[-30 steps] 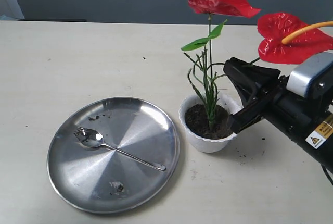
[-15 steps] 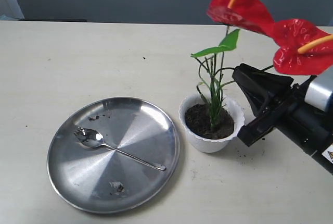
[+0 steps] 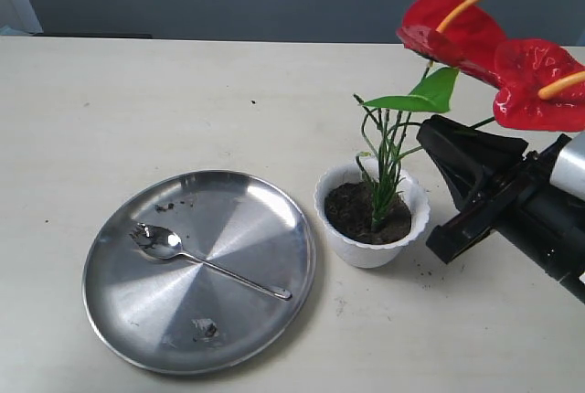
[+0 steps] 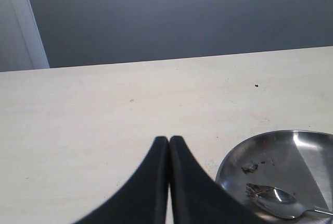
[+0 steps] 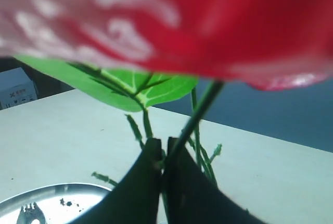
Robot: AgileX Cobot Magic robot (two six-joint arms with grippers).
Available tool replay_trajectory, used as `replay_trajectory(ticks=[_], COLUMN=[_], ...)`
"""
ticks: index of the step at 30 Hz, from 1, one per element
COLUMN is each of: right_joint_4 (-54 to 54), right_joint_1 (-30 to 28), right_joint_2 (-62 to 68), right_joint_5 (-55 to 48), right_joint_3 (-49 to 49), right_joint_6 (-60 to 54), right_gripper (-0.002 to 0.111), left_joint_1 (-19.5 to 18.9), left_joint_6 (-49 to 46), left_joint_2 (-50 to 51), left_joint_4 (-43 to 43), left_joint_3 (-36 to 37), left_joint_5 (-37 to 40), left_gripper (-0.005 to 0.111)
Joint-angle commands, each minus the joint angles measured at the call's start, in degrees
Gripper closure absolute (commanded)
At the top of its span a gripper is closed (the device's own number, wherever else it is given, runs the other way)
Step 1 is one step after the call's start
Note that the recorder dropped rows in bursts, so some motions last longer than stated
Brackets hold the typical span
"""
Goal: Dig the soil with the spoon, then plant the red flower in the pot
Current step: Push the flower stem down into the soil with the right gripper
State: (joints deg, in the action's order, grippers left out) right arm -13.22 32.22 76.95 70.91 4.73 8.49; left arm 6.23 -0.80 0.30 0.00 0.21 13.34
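Since the earlier frame the red flower [image 3: 494, 59] had tipped further toward the surface's [image 3: 137, 100] right edge, its stems rooted in the soil [image 3: 366, 215] of the white pot [image 3: 370, 251], and the right end effector [image 3: 457, 196] had drawn back to just beside the pot, its fingers pressed together on a flower stem. The left end effector [image 4: 169, 143] was closed and empty. One spoon [image 3: 201, 260] lay on one steel plate [image 3: 274, 338] near the front edge; two red blooms and one broad leaf [image 3: 420, 96] showed.

We found the spoon [image 3: 196, 260] lying on the plate [image 3: 137, 338], left of the pot [image 3: 366, 249]; the red flower [image 3: 494, 55] stood in its soil [image 3: 352, 210], leaning toward the table's right edge.
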Motion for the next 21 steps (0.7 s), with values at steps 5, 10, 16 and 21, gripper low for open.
replay_trajectory(ticks=[5,10,16,21], right_joint_4=[-0.62,-1.53,-1.67,-1.67], right_joint_1=[-0.17,-0.17,-0.17,-0.17], right_joint_2=[-0.01,-0.01,-0.01,-0.01], right_joint_5=[-5.45,-7.54,-7.04,-7.16], right_joint_3=[-0.50,-0.50,-0.50,-0.50], right_joint_6=[0.22,0.60,1.54,3.86], right_gripper=[0.109,0.109,0.109,0.109], left_joint_1=[0.27,0.27,0.27,0.27], left_joint_6=[0.22,0.22,0.22,0.22], left_joint_2=[-0.30,-0.30,-0.30,-0.30], left_joint_4=[0.00,0.00,0.00,0.00], left_joint_3=[-0.21,-0.21,-0.21,-0.21], left_joint_5=[-0.03,-0.03,-0.03,-0.03], left_gripper=[0.106,0.106,0.106,0.106])
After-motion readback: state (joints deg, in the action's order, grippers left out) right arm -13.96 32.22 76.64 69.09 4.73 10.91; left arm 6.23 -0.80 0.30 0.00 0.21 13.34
